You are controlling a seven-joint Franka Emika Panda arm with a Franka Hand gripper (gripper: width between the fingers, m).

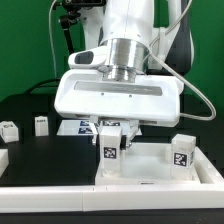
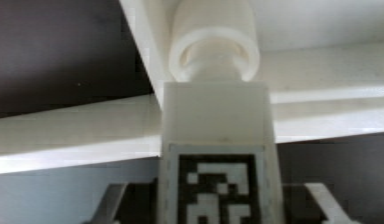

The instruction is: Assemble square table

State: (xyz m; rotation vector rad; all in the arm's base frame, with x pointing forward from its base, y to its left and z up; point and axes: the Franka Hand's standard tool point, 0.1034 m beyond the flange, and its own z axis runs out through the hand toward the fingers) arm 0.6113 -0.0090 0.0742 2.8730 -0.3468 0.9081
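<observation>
The square table's white slab [image 1: 150, 168] lies flat at the front centre. A white tagged leg [image 1: 110, 152] stands upright over its left corner. My gripper [image 1: 112, 130] comes down at a slant on this leg's top and is shut on it, one dark finger on each side. In the wrist view the leg [image 2: 215, 130] runs away from the camera to its round end, with the slab [image 2: 64, 150] beyond it. A second leg [image 1: 181, 152] stands upright at the slab's right corner. Two more legs [image 1: 10, 130] [image 1: 41, 125] stand loose on the black table at the exterior view's left.
The marker board [image 1: 78, 127] lies behind the slab under the arm. A long white bar [image 1: 110, 192] runs along the front edge. A white block [image 1: 3, 160] sits at the far left. A cable hangs on the exterior view's right.
</observation>
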